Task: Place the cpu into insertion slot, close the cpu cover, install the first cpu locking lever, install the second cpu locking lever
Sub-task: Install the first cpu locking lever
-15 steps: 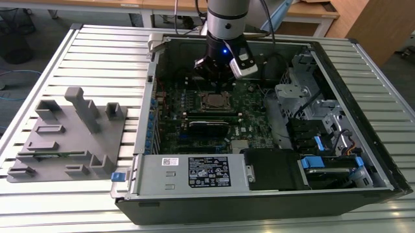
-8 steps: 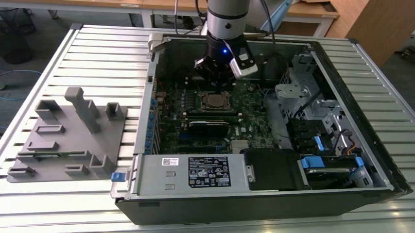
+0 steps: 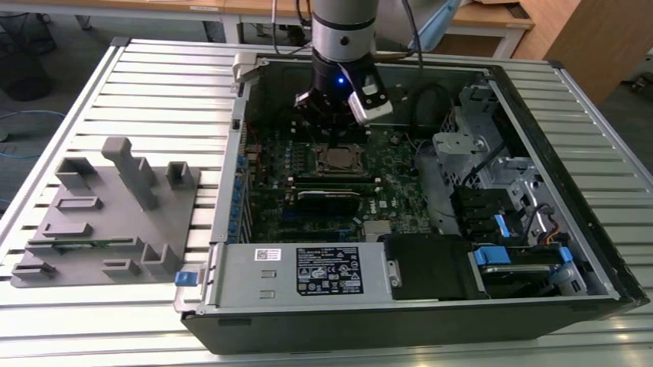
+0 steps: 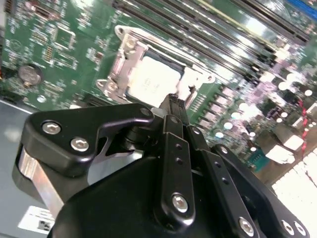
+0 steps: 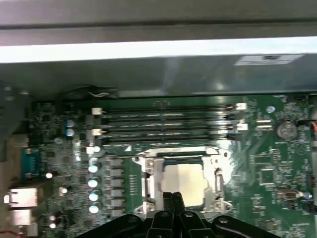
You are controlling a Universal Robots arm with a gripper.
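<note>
My gripper (image 5: 173, 197), jaws pinched together on nothing, hangs by the cpu (image 5: 185, 179); the exterior view adds the case (image 3: 408, 338).

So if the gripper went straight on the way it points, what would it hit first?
Probably the top of the cpu, near its edge by the cover. Depth is unclear, so the gripper might catch the cover instead.

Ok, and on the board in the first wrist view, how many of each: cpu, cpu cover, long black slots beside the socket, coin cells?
cpu: 1
cpu cover: 1
long black slots: 4
coin cell: 1
Total: 7
</note>
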